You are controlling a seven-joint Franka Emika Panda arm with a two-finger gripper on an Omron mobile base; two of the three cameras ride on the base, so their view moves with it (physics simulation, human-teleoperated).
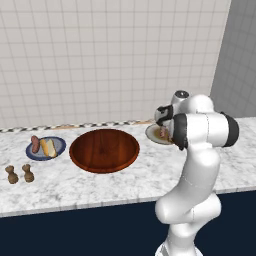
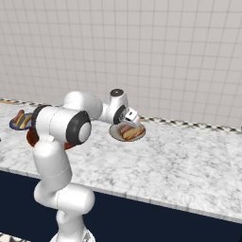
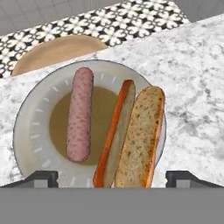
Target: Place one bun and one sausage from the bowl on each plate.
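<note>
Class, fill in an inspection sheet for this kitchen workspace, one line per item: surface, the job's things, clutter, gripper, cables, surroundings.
Surface: grey-white marble counter.
Job's things: wooden bowl looks empty; blue-grey plate holds a sausage and a bun; beige plate holds a sausage and a bun.
Clutter: two brown shakers; a tan round board behind the beige plate.
Gripper: gripper open above the beige plate, holding nothing.
Cables: nothing seen.
Surroundings: tiled wall, patterned strip along its foot.

Beige plate half hidden behind the arm, bowl mostly behind the arm
</note>
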